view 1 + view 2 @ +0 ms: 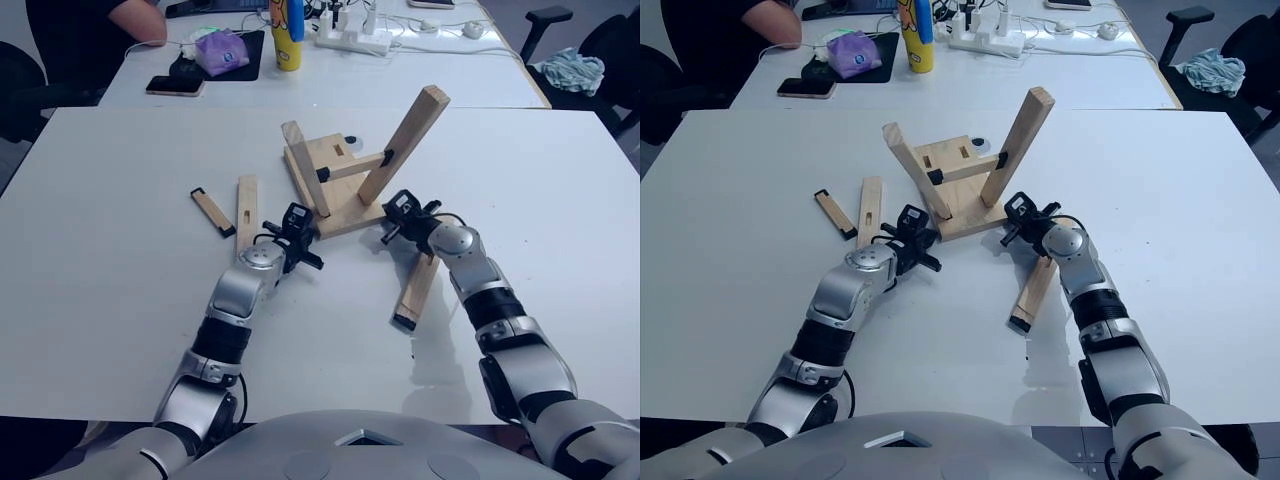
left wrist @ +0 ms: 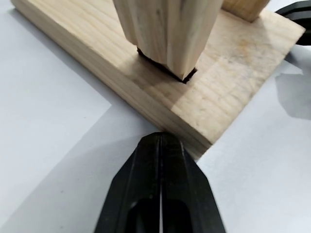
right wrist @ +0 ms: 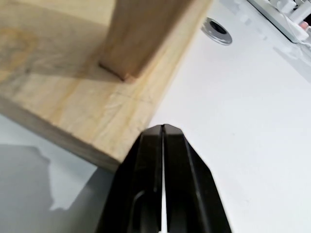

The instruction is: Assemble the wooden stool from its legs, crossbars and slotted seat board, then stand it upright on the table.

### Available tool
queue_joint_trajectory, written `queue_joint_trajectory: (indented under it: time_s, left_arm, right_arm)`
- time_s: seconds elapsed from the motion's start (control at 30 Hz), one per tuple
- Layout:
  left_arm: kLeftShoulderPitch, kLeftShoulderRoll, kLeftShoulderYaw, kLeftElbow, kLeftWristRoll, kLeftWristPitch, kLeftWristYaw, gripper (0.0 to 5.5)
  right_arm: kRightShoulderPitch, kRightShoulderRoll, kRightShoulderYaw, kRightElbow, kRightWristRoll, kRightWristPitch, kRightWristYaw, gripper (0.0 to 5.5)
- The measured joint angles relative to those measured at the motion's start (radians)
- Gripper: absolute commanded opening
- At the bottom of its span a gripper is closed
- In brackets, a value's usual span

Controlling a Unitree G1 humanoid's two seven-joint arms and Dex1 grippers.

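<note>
The left claw (image 2: pixel 160 140) is closed, empty, at the seat board's (image 1: pixel 345 208) corner. The right claw (image 3: pixel 163 129), also closed, is at another corner.

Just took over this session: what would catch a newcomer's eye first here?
In the middle of the table, the seat board lies flat, two legs tilting up from it, joined by a crossbar. The left gripper and right gripper sit shut by its near corners. One loose leg and a short bar lie to the left, another leg to the right.
</note>
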Motion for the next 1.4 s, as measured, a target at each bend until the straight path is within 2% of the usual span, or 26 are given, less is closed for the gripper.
queue_joint_trajectory:
  time_s: [0.2, 0.6, 0.83, 1.07, 1.23, 1.4]
  left_arm:
    - [0.003, 0.036, 0.013, -0.019, 0.0, 0.016, -0.019, 0.02]
    - [0.138, 0.083, 0.037, -0.236, -0.022, 0.132, -0.023, 0.02]
    - [0.209, 0.078, 0.038, -0.289, 0.01, 0.052, 0.047, 0.02]
    - [0.327, 0.102, 0.07, -0.556, 0.054, 0.025, 0.123, 0.02]
    - [0.388, 0.09, 0.089, -0.658, 0.074, -0.093, 0.173, 0.02]
    - [0.385, 0.056, 0.113, -0.684, 0.085, -0.192, 0.222, 0.02]
  right_arm:
    - [0.083, -0.016, 0.007, -0.134, 0.03, 0.03, 0.065, 0.0]
    - [0.244, -0.019, 0.031, -0.412, 0.062, 0.174, 0.087, 0.0]
    - [0.295, 0.008, 0.005, -0.465, 0.055, 0.197, -0.014, 0.0]
    - [0.429, 0.026, -0.163, -0.679, 0.092, 0.204, -0.164, 0.0]
    - [0.505, 0.099, -0.205, -0.806, 0.099, 0.177, -0.278, 0.0]
    - [0.48, 0.169, -0.24, -0.943, 0.114, 0.223, -0.369, 0.0]
